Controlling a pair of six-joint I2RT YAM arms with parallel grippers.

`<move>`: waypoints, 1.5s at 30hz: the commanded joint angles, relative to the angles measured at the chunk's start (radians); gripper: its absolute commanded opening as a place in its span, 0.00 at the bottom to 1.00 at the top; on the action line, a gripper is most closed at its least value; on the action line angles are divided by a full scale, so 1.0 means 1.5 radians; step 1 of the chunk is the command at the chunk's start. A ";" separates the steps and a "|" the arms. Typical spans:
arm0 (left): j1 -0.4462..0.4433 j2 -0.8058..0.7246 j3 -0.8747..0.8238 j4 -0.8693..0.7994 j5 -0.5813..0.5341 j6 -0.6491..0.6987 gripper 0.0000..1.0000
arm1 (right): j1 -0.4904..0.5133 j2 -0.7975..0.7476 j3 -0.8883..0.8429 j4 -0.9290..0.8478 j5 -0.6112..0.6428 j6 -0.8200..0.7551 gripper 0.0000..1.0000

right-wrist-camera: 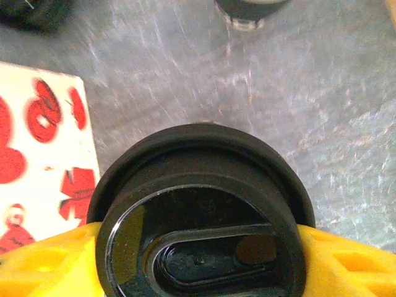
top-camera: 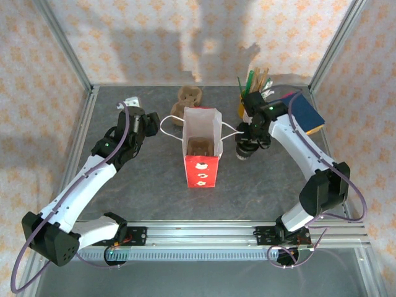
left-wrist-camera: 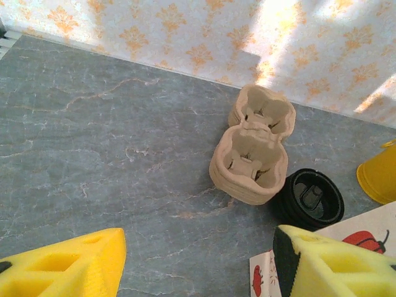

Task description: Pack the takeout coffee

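Landmark: red bag (top-camera: 201,162), standing open-topped mid-table (top-camera: 142,185), white handles out to both sides.
Takeout coffee: small black cup (right-wrist-camera: 201,216) just right of the bag, level with the bag's open top.
Coffee look: round glossy black lid with a raised rim and an oval recess in the top; in the top view the cup's bottom end looks pale.
Coffee axis: upright, long axis vertical, lid facing up.
Right gripper (right-wrist-camera: 201,263): partly open, yellow fingers (right-wrist-camera: 49,263) to either side of the top of the coffee's lid, not gripping it.
Left gripper (left-wrist-camera: 198,266): left of the bag, near its left handle, jaws apart with nothing between them.
Pulp carrier (left-wrist-camera: 250,154): brown, beyond the bag, lying on the table.
Yellow holder (top-camera: 242,102): beyond the bag to its right, sticks standing in it.
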 commanded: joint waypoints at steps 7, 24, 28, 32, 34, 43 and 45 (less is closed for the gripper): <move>0.005 -0.021 0.010 -0.014 0.013 -0.010 0.66 | 0.001 0.031 0.205 -0.082 0.083 0.030 0.67; 0.005 -0.022 -0.024 -0.033 0.015 -0.013 0.66 | 0.050 0.070 0.433 -0.080 -0.019 0.033 0.61; 0.004 -0.017 -0.039 -0.025 0.041 -0.025 0.65 | 0.087 0.100 0.497 -0.119 -0.007 0.038 0.60; 0.004 -0.016 -0.060 -0.022 0.054 -0.038 0.64 | 0.123 0.101 0.520 -0.117 -0.007 0.050 0.58; 0.004 -0.018 -0.071 -0.020 0.058 -0.042 0.64 | 0.142 0.103 0.530 -0.119 -0.006 0.056 0.58; 0.005 -0.029 -0.093 -0.011 0.069 -0.053 0.64 | 0.182 0.092 0.548 -0.125 0.013 0.076 0.57; 0.005 -0.028 -0.092 -0.008 0.074 -0.056 0.64 | 0.182 0.090 0.543 -0.125 0.020 0.081 0.57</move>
